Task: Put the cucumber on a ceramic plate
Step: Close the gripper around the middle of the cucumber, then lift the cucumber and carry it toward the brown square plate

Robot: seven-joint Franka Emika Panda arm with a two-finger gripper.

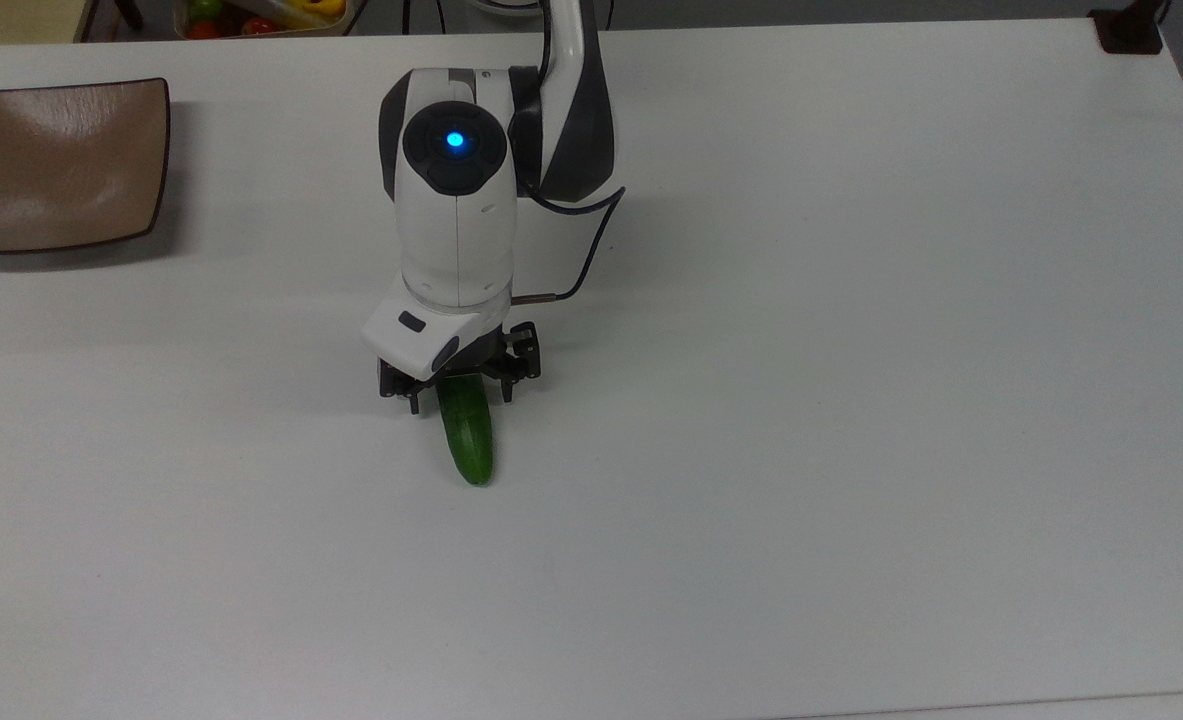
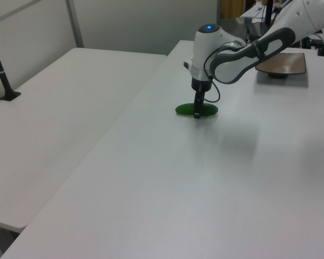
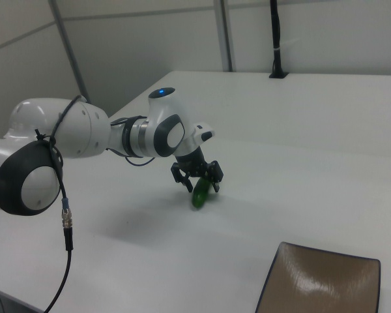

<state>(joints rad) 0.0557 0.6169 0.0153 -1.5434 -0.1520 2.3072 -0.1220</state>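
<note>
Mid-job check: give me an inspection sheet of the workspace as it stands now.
Surface: white table, bare around the work.
Job's things: cucumber lying flat on the table; ceramic plate empty, far off at the top view's upper left.
Clutter: nothing seen.
Grippers: gripper down over the cucumber, a finger on each side, not closed.
Cables: black cable looping beside the wrist.
Surroundings: bin of colourful items beyond the table edge; second table.

We see a white table (image 1: 851, 400) as the work surface. A second white table (image 2: 59, 108) sits beside it on the left view's left, with a black post (image 2: 1, 67) on a base near its edge. A bin of red, green and yellow produce (image 1: 261, 15) sits past the top view's upper edge. Black clamp base (image 1: 1131, 30) at the top view's upper right corner.
</note>
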